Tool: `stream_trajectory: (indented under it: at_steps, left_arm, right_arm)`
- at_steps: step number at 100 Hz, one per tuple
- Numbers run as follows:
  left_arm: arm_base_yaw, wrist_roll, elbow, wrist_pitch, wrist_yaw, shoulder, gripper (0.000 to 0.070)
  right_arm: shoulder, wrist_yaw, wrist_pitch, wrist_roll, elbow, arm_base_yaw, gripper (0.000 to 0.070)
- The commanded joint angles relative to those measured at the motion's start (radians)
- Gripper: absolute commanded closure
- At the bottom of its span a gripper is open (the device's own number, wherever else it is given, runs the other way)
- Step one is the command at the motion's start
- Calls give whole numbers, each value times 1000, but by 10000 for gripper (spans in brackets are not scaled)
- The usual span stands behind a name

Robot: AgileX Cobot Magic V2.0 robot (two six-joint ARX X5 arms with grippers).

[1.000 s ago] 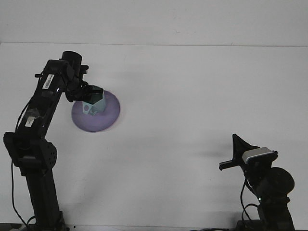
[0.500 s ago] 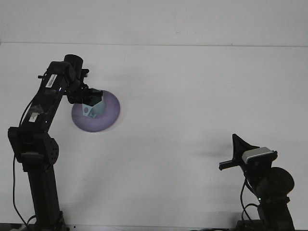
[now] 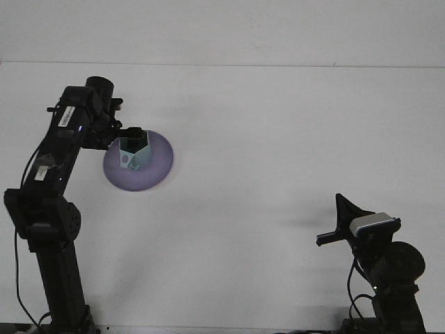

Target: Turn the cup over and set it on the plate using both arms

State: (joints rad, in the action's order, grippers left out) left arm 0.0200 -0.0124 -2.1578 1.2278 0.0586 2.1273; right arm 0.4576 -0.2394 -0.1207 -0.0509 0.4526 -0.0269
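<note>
A pale teal cup [image 3: 132, 156] stands on the left half of a round purple plate [image 3: 156, 167], at the table's left. My left gripper [image 3: 131, 133] reaches in from the left and is shut on the cup's upper rim. The cup looks close to upright, with a small mark on its side facing me. My right gripper [image 3: 328, 219] rests low at the bottom right, far from the plate, closed and holding nothing.
The white table [image 3: 278, 139] stretches between the two arms. The left arm's black column [image 3: 52, 236] rises at the left edge. The right arm is folded with its wrist camera [image 3: 374, 224] near the front edge.
The cup has stayed nearly upright on the plate. The left arm's upper links have shifted slightly left. The right arm has not moved.
</note>
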Motion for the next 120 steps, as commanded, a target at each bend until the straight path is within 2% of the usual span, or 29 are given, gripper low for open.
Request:
stream_trajectory:
  at_steps: [1,14,18,22,32,33,36,52,67,77,91,101,120]
  left_arm:
    - [-8,-5,-48,5,1,-86,156]
    - [-31,3,-48,-23,1,-233,166]
    - [-42,14,-48,-28,1,-279,204]
    - [-54,25,-48,-26,1,-323,299]
    - [-72,28,-48,-17,1,-432,686]
    - [-73,28,-48,-17,1,-443,700]
    - [-76,29,-47,-16,1,-474,680]
    - [-77,27,-2,-19,2,-653,687]
    - [-77,-5,201,-93,0,-869,688]
    - [-77,-34,446,-254,0,-1044,687]
    - [-77,-32,850,-564,2,-1306,688]
    - [-77,-29,1132,-770,31,-1477,688]
    - [-77,-18,1519,-1040,54,-1706,688]
  right_arm:
    - [0,1,13,-10,5,-2,700]
    - [0,2,14,-5,5,-2,700]
    - [0,2,14,-5,5,-2,700]
    - [0,2,14,-5,5,-2,700]
    - [0,3,13,-5,5,-2,700]
    - [0,3,13,-5,5,-2,700]
    - [0,3,11,-5,5,-2,700]
    - [0,4,8,-5,5,-2,700]
    - [0,5,6,3,5,-2,700]
    - [0,5,5,3,5,-1,700]
    - [0,21,0,16,4,-1,700]
    - [-4,31,-10,23,4,-1,700]
    - [-35,54,-8,51,3,0,700]
